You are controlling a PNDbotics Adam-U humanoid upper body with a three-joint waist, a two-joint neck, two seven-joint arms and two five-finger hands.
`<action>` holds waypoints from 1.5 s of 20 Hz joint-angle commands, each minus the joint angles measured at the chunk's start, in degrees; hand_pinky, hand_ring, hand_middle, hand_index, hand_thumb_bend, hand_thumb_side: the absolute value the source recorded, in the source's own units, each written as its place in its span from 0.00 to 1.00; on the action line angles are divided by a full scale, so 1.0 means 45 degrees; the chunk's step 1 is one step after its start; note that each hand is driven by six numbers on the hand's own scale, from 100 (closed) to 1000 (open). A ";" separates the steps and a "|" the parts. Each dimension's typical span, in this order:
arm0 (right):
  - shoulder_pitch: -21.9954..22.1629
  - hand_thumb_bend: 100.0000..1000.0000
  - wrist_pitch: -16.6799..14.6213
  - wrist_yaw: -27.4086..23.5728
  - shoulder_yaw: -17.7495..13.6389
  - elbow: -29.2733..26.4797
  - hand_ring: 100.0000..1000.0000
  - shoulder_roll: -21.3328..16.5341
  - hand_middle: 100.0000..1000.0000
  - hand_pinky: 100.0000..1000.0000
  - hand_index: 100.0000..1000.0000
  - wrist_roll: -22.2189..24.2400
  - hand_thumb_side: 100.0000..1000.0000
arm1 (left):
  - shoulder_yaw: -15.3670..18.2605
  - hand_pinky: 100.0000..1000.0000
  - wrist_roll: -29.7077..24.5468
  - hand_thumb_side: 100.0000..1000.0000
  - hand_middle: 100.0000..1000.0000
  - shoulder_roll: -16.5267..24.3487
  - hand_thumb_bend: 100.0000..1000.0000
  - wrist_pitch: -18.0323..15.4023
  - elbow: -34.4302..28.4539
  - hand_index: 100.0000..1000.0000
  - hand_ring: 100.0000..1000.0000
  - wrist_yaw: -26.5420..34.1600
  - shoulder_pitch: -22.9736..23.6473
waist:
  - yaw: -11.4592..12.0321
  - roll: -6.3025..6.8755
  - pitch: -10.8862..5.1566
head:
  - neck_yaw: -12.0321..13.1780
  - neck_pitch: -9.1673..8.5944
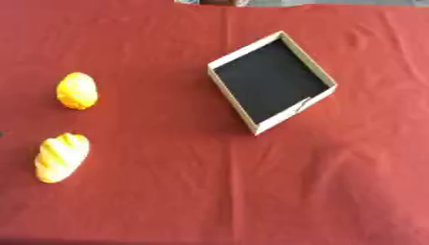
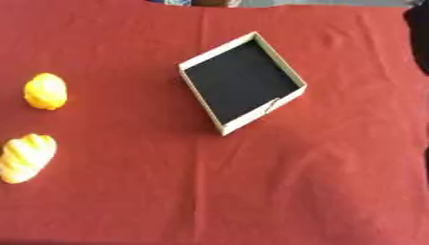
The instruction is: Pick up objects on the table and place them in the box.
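An open box (image 1: 320, 72) with pale walls and a black floor sits askew at the upper middle of the red table, with nothing in it. A round yellow-orange fruit (image 1: 76, 90) lies at the far left. Below it lies a pale yellow bread-like loaf (image 1: 60, 157) with ridges. A black shape at the upper right edge of the right eye view looks like my right hand (image 2: 417, 43); it is far from the box and both objects, and little of it shows. Only a tiny dark tip of my left hand shows, at the left edge of the left eye view.
The red cloth (image 1: 251, 191) covers the whole table, with creases running down its middle. A thin strip of other things shows past the far edge at the top.
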 commanded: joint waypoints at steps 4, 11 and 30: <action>-0.0201 0.00 0.0047 -0.0144 -0.0012 -0.0245 0.88 -0.0136 0.67 0.93 0.81 0.0131 0.49 | -0.0534 0.86 -0.0511 0.08 0.74 0.0193 0.35 0.0297 0.0535 0.89 0.83 0.0171 -0.0736 | -0.0078 0.0033 -0.0173 | 0.0111 -0.0138; -0.0239 0.00 0.0144 -0.0174 0.0019 -0.0245 0.88 -0.0045 0.67 0.94 0.81 0.0243 0.49 | -0.1194 0.85 -0.0686 0.14 0.74 -0.0317 0.36 0.0606 0.1430 0.88 0.83 0.0000 -0.1669 | -0.0167 0.0047 -0.0116 | 0.0219 -0.0174; -0.0222 0.00 0.0320 -0.0376 0.0019 -0.0245 0.88 0.0122 0.67 0.94 0.81 0.0451 0.50 | -0.2548 0.67 -0.0552 0.00 0.50 -0.1444 0.15 0.0994 0.2601 0.68 0.59 -0.2158 -0.3313 | -0.0324 0.0089 -0.0028 | 0.0400 -0.0191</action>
